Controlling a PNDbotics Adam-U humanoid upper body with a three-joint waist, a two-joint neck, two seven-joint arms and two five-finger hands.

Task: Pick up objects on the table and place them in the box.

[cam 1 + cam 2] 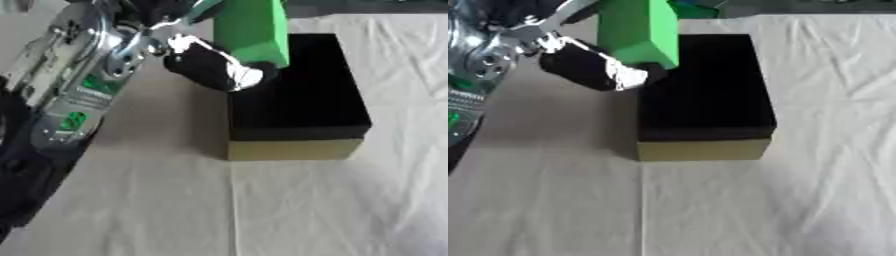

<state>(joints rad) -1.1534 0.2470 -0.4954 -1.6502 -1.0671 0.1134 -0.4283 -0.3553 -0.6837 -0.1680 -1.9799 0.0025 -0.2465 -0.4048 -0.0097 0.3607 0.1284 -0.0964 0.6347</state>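
The green block [252, 30] looks like a light, stiff piece with flat faces and square edges, most likely foam or hollow plastic, so it should not sag or crush; its smooth sides could slip, which makes the two broad opposite faces the sensible place to take it, fingers on one and thumb on the other. It is off the desk [332, 210] now, held upright and a little tilted over the far left corner of the box [297, 95], whose dark inside lies open below it with a tan front wall. The left hand [210, 67] comes in from the upper left and sits at the block's lower left side, touching it; its dark fingers curl around the lower end of the block, gripping it, though how the thumb lies is hidden behind the block. The right hand shows in neither view. Judging from this, the block is ready to be lowered into the box.
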